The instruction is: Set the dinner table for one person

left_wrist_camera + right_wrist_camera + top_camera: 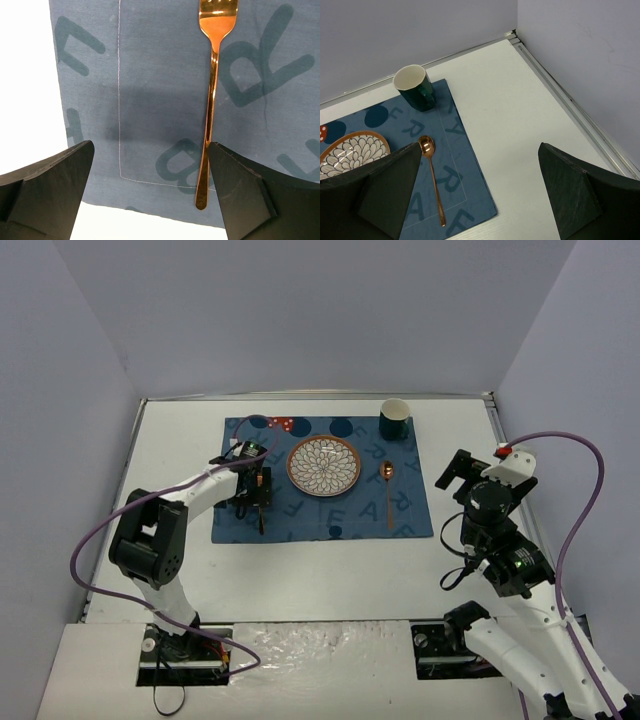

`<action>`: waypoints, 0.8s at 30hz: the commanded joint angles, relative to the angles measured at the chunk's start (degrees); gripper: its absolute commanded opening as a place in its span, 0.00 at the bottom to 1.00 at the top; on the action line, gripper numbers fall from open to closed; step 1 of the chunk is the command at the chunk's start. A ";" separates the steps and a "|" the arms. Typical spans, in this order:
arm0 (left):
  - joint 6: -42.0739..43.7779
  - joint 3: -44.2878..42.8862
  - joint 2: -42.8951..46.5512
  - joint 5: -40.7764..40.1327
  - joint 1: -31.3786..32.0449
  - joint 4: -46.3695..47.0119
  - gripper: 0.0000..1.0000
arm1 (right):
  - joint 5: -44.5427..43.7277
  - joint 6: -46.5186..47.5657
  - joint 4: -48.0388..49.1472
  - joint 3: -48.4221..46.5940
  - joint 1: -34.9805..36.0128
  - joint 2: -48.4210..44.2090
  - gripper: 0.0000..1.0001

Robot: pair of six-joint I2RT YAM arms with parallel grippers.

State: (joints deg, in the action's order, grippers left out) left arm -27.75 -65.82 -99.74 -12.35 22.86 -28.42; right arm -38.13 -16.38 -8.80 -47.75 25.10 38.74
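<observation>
Pale grey-lilac walls box in three sides.

Top view: the large plain white matte rectangular dinner table fills the enclosure floor, with your arms bolted at its near edge. It carries a dark blue letter-printed rectangular cloth placemat. On the cloth:
- a round plate with a white petal pattern and copper rim at the centre
- a copper-coloured metal spoon to the plate's right
- a dark green mug with a cream inside at the far right corner

The left end effector hangs over the placemat's left strip. The right end effector sits off the cloth, above bare table.

Left wrist view: fingers well apart, nothing clamped between them. A copper-coloured metal fork lies flat on the cloth, tines away from the camera. Its handle tip is near the placemat's near hem, just beside one finger's inner edge.
- Judgement: the setting looks complete.
- Risk: if you move sideways or close before lifting, that finger could knock the fork askew or drag the cloth, shifting plate and spoon with it. Lift straight up first.

Right wrist view: fingers spread wide, empty. Mug, spoon and plate edge are in sight. A metal rail edges the table where it meets the wall.
- Risk: a low inward sweep could catch the mug and tip it.
</observation>
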 commanded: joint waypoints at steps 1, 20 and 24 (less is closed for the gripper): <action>-0.55 -0.60 3.15 1.07 0.79 0.59 0.95 | -0.54 -0.14 3.07 -0.05 -0.14 0.27 1.00; -1.78 1.57 3.59 -1.97 1.58 -1.45 0.95 | -0.19 -0.32 3.00 0.02 -0.14 0.55 1.00; -1.83 1.26 3.46 -2.61 1.53 -1.91 0.95 | -0.28 -0.32 3.08 -0.03 -0.14 0.50 1.00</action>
State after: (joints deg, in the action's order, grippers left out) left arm -28.96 -62.98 -99.22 -12.41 24.36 -29.07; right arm -38.06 -16.40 -8.80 -47.66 25.10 38.74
